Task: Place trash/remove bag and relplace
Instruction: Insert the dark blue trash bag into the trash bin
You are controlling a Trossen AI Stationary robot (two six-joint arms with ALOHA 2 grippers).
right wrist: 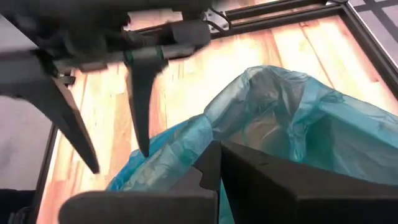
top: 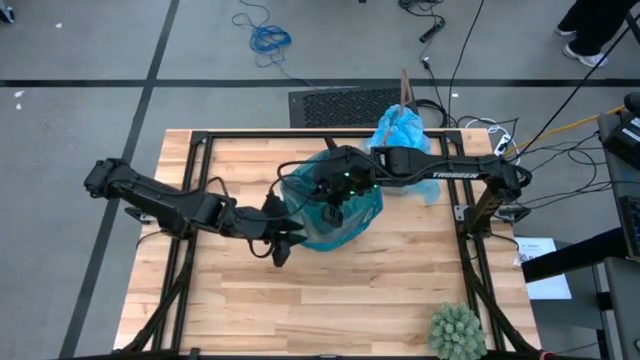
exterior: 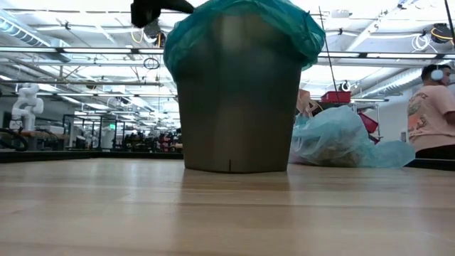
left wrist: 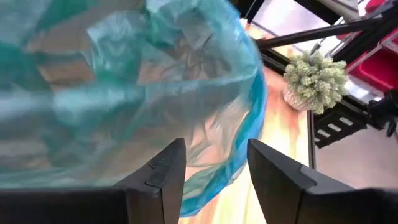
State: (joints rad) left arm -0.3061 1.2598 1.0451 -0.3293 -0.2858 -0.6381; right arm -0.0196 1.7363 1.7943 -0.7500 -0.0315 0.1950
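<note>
The table [top: 330, 290] is pale wooden planking, smooth with a soft satin sheen. The small dark bin [exterior: 238, 107] looks like matt grey plastic, lined by a thin teal-green plastic bag [exterior: 242, 21], crinkly and faintly glossy. Behind it lies a pale sky-blue plastic liner [exterior: 348, 142] (translucent, heavily creased). The spiky green ball [top: 457, 328] looks rough and bristly. The left gripper's dark fingers [left wrist: 158, 180] seem matt hard plastic.

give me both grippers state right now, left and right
left gripper: open, empty, at the edge of the teal bag on the bin.
right gripper: shut, over the bin's mouth, holding nothing visible.
</note>
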